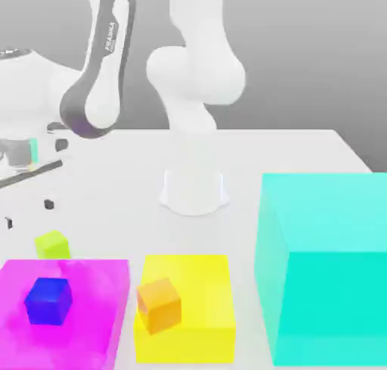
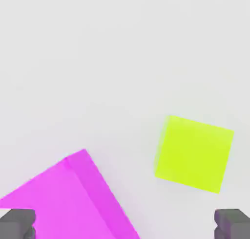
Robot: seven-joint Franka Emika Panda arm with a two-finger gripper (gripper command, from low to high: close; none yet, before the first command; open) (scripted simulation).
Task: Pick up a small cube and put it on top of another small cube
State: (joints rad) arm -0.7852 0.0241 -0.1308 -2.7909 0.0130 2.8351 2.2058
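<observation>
The small lime yellow-green cube (image 1: 52,244) sits on the white table just behind the magenta block (image 1: 75,285). In the hand view the lime cube (image 2: 194,153) lies close to a corner of the magenta block (image 2: 68,196). My gripper (image 1: 29,213) hovers a little above and behind the cube at the exterior view's left, open, with nothing between its fingers. Both dark fingertips (image 2: 17,223) show far apart at the hand view's edge, and the gripper (image 2: 124,226) holds nothing. A small dark blue cube (image 1: 48,300) rests on the magenta block. A small orange cube (image 1: 159,306) rests on the yellow block (image 1: 196,285).
A large cyan cube (image 1: 325,266) stands at the exterior view's right, taller than the flat blocks. The arm's white base (image 1: 193,191) stands at the table's middle, behind the yellow block.
</observation>
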